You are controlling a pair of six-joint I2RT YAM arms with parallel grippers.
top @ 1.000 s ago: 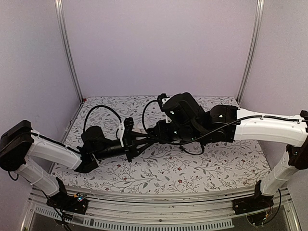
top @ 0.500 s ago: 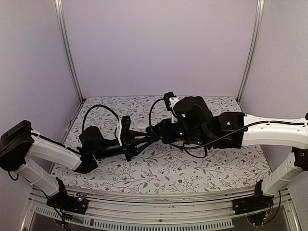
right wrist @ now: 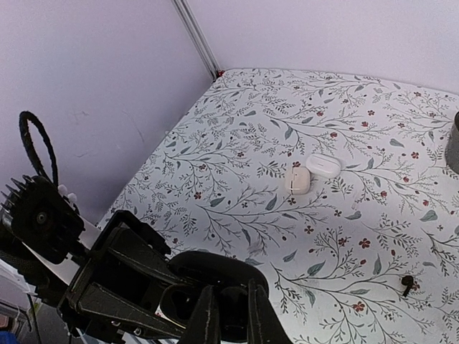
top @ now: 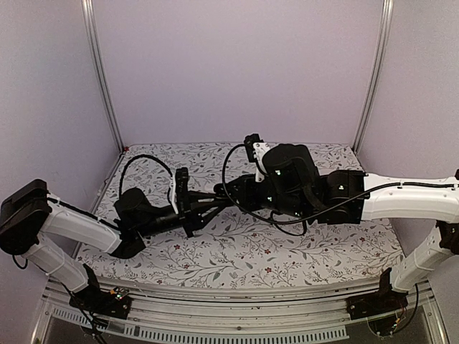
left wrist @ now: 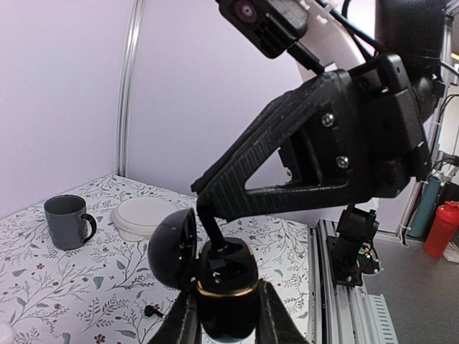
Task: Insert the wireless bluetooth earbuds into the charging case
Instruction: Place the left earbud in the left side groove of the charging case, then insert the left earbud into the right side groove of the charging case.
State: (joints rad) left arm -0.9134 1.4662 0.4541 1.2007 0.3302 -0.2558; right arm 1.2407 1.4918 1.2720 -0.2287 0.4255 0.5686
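Note:
In the left wrist view the black charging case (left wrist: pixel 226 285), gold-ringed with its lid (left wrist: pixel 172 240) swung open to the left, sits upright between the fingers of my left gripper (left wrist: pixel 228 317), which is shut on it. My right gripper (left wrist: pixel 211 228) reaches down from above with its tips inside the case's mouth. In the right wrist view the right gripper (right wrist: pixel 229 319) is nearly shut over the case (right wrist: pixel 215 276), with a small dark piece between the tips that looks like a black earbud. Another black earbud (right wrist: pixel 407 283) (left wrist: pixel 150 310) lies loose on the table. In the top view both grippers meet mid-table (top: pixel 222 201).
A white earbud case (right wrist: pixel 310 174) lies open on the flowered cloth further back. A grey mug (left wrist: pixel 68 222) and a round white lidded dish (left wrist: pixel 147 215) stand at the table's far side. The table's metal rail (left wrist: pixel 358 308) runs along the near edge.
The right arm has turned its wrist a little and raised its tips slightly. The left arm has risen slightly with the case still held.

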